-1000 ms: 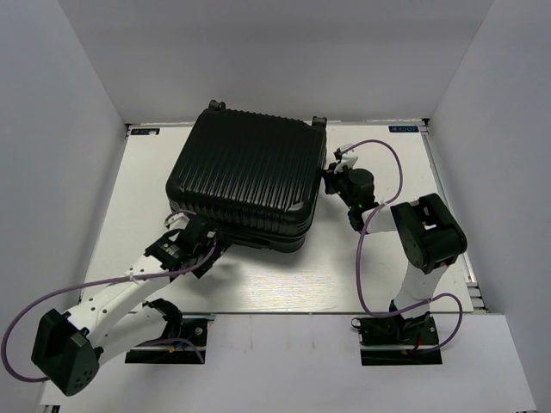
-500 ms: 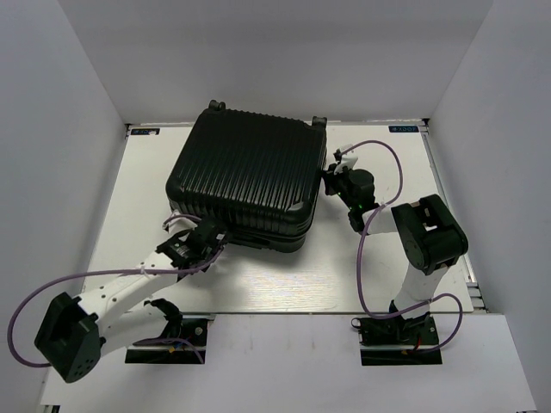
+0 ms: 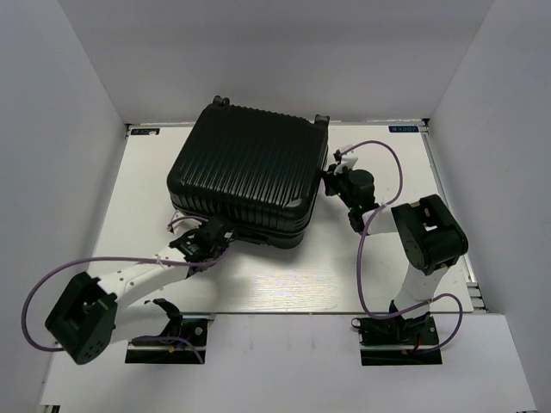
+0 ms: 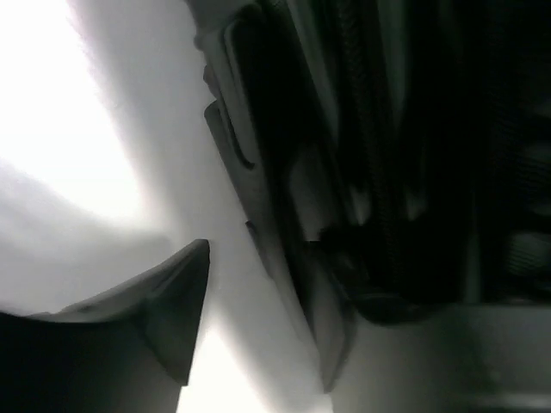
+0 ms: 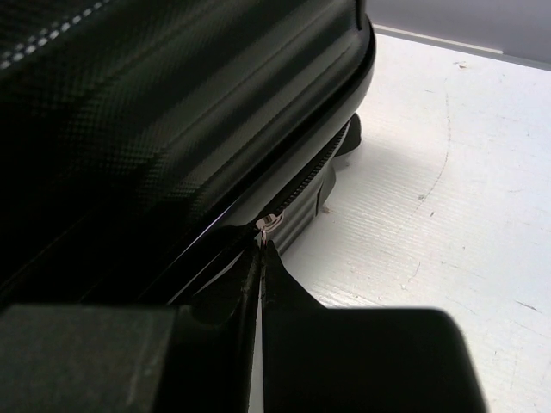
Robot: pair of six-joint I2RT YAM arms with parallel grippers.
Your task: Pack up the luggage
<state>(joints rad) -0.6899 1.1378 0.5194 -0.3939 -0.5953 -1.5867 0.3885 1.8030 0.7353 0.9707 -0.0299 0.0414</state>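
Left wrist view: left gripper [image 3: 209,237] is mid-squeeze, jaws narrower than a second ago. Only one finger [image 4: 168,301] is clearly visible, with bright table between it and the dark zip seam [image 4: 370,172]. It's about half shut; can't tell whether it has anything.

Over the same second the left arm swung in: elbow moved up and right, and the wrist slid right along the near edge of the luggage [image 3: 245,172]. It now sits tight against that edge.

Right gripper [image 5: 262,249] hasn't moved. Jaws are fully closed, tips together just under the small silver zip pull [image 5: 269,224] on the right side seam. Can't confirm the pull is actually pinched.

The luggage lies flat with its ribbed shell up and lid down, mid-table and slightly rotated, wheels [image 3: 320,120] toward the far wall. It seems nudged a touch since a second ago.

My read: packing is done and we're at the zip-up stage. Right is parked on the zip and left is going for a hold on the near seam to brace or pull. The risk is the case sliding on the smooth top when either arm tugs.

The table [image 3: 284,267] is plain matte white, with a faintly corrugated texture in the right wrist view. White walls [image 3: 69,129] enclose three sides. Purple cables [image 3: 379,146] loop off both arms, and black base plates [image 3: 400,331] sit at the near edge.
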